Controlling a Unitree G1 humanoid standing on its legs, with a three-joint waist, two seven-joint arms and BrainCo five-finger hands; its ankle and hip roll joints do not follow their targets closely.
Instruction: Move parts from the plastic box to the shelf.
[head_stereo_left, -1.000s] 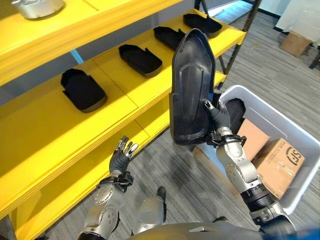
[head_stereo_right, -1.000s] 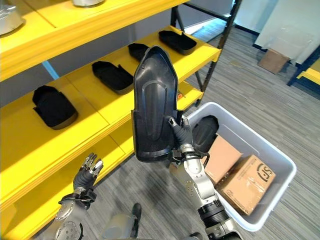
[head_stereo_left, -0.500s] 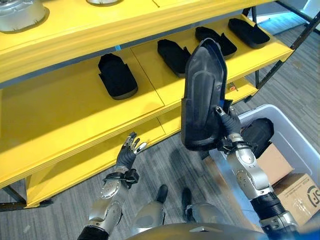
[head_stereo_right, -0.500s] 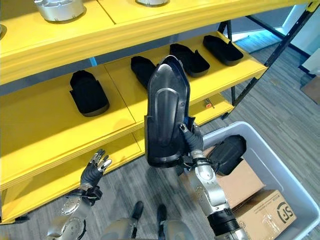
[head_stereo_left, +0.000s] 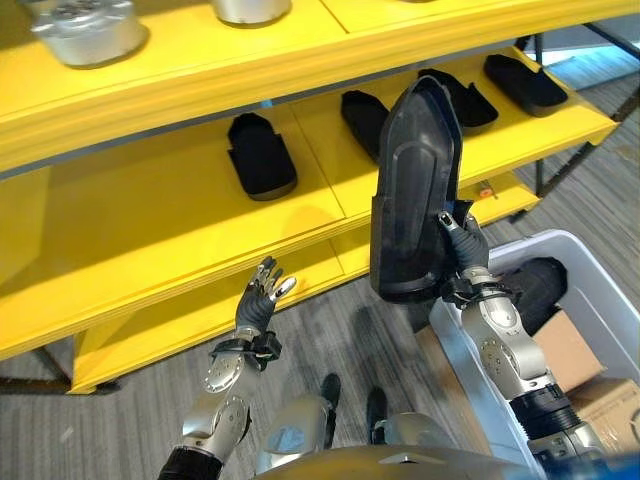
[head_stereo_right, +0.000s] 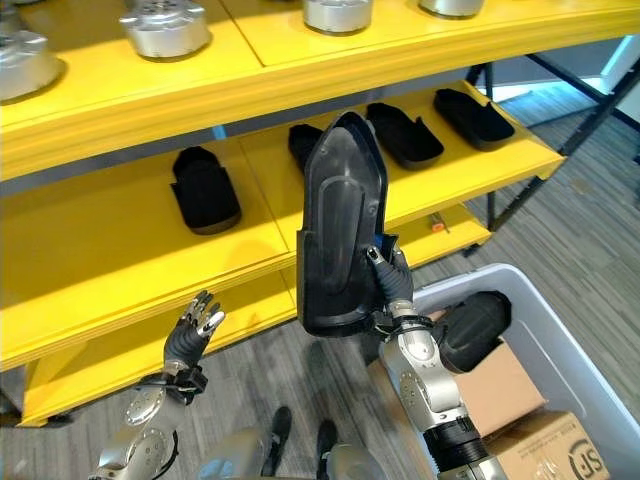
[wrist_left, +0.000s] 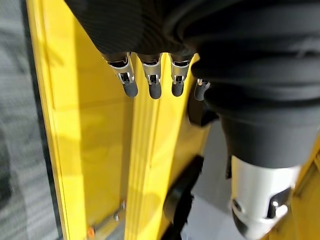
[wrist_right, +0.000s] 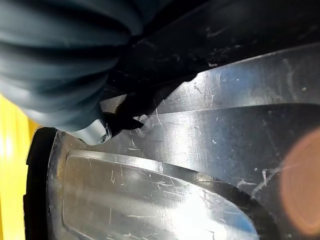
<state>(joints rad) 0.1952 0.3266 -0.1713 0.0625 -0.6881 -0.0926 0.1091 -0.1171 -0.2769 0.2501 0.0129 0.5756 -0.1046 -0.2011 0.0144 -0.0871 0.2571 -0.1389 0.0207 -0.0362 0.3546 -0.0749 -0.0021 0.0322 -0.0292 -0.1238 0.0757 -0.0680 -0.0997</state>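
Right hand (head_stereo_left: 462, 250) grips large black part (head_stereo_left: 413, 190), held upright before yellow shelf (head_stereo_left: 150, 230). Left hand (head_stereo_left: 258, 300) open, empty, low near shelf edge. Four similar parts already on middle shelf; at least one remains in plastic box (head_stereo_right: 560, 345) alongside cardboard boxes (head_stereo_right: 500, 385).

Grey striped carpet (head_stereo_left: 600, 190) covers the floor; brown cardboard boxes (head_stereo_right: 545, 455) sit low at the right, one (head_stereo_right: 495, 385) flat, one printed; silver metal cylinders (head_stereo_right: 165, 28) stand in a row at the top, another (head_stereo_right: 338, 12) to their right; a small orange item (head_stereo_right: 437, 226) lies near dark diagonal metal struts (head_stereo_right: 520, 170)
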